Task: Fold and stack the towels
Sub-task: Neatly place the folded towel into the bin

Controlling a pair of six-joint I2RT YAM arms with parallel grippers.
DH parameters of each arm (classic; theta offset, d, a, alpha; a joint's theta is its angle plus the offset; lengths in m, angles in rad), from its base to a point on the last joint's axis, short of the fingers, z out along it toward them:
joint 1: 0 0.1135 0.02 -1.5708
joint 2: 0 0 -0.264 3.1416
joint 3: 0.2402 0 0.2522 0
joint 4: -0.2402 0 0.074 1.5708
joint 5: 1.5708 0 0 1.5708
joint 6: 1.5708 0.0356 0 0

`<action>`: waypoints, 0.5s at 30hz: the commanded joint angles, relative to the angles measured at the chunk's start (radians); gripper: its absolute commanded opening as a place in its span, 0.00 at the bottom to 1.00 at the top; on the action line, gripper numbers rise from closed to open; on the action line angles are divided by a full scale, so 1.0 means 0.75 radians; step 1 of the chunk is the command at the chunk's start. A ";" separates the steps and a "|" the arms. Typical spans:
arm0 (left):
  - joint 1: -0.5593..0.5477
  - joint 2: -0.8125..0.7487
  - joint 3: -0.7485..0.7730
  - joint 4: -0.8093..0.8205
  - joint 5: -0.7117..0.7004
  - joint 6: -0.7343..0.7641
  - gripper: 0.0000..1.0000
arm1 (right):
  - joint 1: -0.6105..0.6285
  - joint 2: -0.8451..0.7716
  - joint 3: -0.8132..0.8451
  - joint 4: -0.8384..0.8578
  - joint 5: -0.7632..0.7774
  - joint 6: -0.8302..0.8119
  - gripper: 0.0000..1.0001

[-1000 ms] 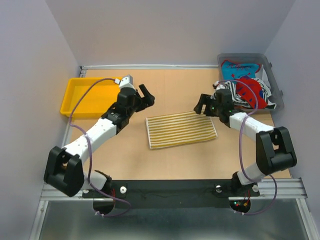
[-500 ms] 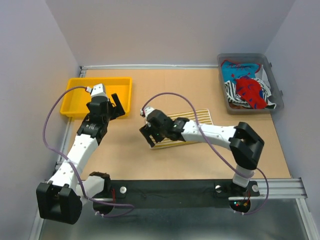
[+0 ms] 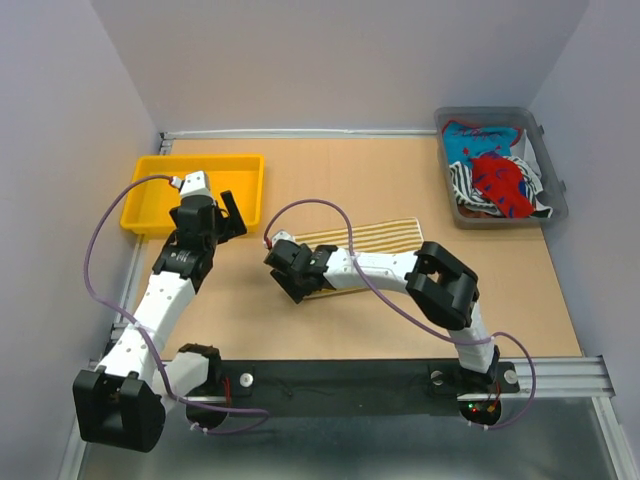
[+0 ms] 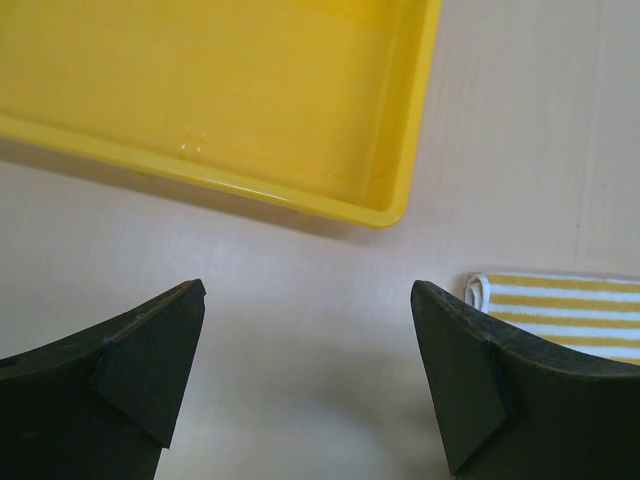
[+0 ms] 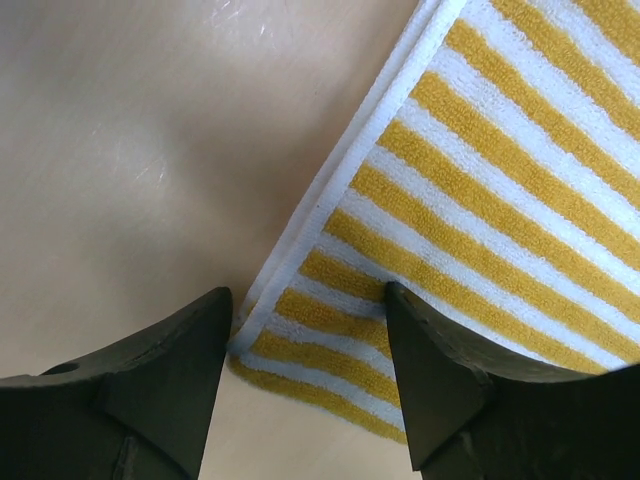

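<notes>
A yellow-cream striped towel [image 3: 375,238] lies flat mid-table. My right gripper [image 3: 290,280] has reached across to its near-left corner. In the right wrist view the right gripper [image 5: 305,335] is open, with the corner of the striped towel [image 5: 480,170] lying between the two fingers and not pinched. My left gripper [image 3: 232,212] hovers open over bare table beside the yellow tray, nothing between its fingers [image 4: 150,350]; the towel's edge [image 4: 570,315] shows at its right. More towels, red-blue patterned [image 3: 498,180] and black-white striped [image 3: 462,182], sit piled in the bin.
A yellow tray [image 3: 200,158] stands at the back left, its rim [image 4: 300,200] just ahead of the left gripper. A clear grey bin [image 3: 490,112] sits at the back right corner. Walls close in on three sides.
The right arm swung from the bin across the table to the towel's near-left corner, and its jaws have narrowed. The left arm drew back from mid-table toward the yellow tray.
</notes>
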 commanded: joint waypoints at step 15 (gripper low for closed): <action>0.007 -0.033 -0.006 0.012 0.132 -0.074 0.96 | 0.005 0.099 -0.035 -0.157 0.114 0.090 0.00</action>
